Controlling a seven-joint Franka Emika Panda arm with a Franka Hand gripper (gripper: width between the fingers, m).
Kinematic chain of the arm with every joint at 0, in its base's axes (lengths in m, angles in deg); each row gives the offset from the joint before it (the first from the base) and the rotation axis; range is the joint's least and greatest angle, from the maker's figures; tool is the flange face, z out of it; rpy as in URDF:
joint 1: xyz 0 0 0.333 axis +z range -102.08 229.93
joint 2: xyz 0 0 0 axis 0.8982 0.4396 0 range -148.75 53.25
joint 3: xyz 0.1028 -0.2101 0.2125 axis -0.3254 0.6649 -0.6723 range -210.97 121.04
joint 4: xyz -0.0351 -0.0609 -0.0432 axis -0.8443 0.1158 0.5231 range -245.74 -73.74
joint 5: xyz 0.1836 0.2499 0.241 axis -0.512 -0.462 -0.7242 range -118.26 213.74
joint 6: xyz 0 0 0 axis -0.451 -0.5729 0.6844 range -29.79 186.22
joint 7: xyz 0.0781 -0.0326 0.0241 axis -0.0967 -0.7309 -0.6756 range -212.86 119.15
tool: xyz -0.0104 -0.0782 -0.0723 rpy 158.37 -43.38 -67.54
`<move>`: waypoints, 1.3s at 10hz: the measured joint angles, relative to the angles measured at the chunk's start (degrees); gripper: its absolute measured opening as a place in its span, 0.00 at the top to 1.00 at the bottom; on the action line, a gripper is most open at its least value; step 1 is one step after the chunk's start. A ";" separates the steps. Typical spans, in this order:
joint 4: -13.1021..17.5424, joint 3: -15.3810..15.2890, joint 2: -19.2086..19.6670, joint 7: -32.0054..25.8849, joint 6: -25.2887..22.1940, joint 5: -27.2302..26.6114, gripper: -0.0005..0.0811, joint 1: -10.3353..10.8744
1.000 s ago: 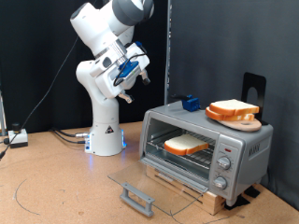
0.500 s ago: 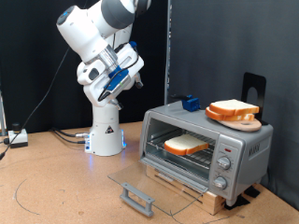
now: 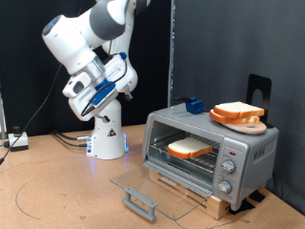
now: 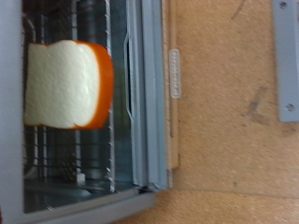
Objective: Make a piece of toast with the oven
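Observation:
The silver toaster oven (image 3: 250, 153) stands at the exterior view's right with its glass door (image 3: 143, 183) dropped open. A slice of toast (image 3: 191, 148) lies on the wire rack inside. It also shows in the wrist view (image 4: 65, 86), pale with a golden crust, behind the oven's front frame (image 4: 149, 103). My gripper (image 3: 101, 93) is raised high at the exterior view's left, well away from the oven, and holds nothing that I can see. Its fingers do not show in the wrist view.
A round wooden plate (image 3: 250, 123) with two more slices of bread (image 3: 236, 111) sits on top of the oven, next to a small blue object (image 3: 194, 105). The door's grey handle (image 3: 140, 202) lies low over the table. A black stand (image 3: 259, 91) is behind the oven.
The arm has swung away from the oven toward the exterior view's left and a little down. The toast and the open door have not moved.

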 joint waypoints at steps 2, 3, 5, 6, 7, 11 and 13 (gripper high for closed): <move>2.32 0.78 4.14 -0.91 1.84 2.15 0.01 -1.50; 3.47 0.58 6.06 -0.91 2.48 2.68 0.01 -1.87; 3.57 0.78 6.09 -0.72 -0.01 2.66 0.01 -1.87; 4.21 1.02 6.56 1.72 -3.13 2.66 0.01 -2.10; 5.64 1.12 8.17 5.40 -6.16 4.04 0.01 -2.57; 8.66 1.47 16.98 11.22 -0.50 11.38 0.01 -4.61; 9.08 1.42 18.33 11.92 0.91 11.69 0.01 -4.78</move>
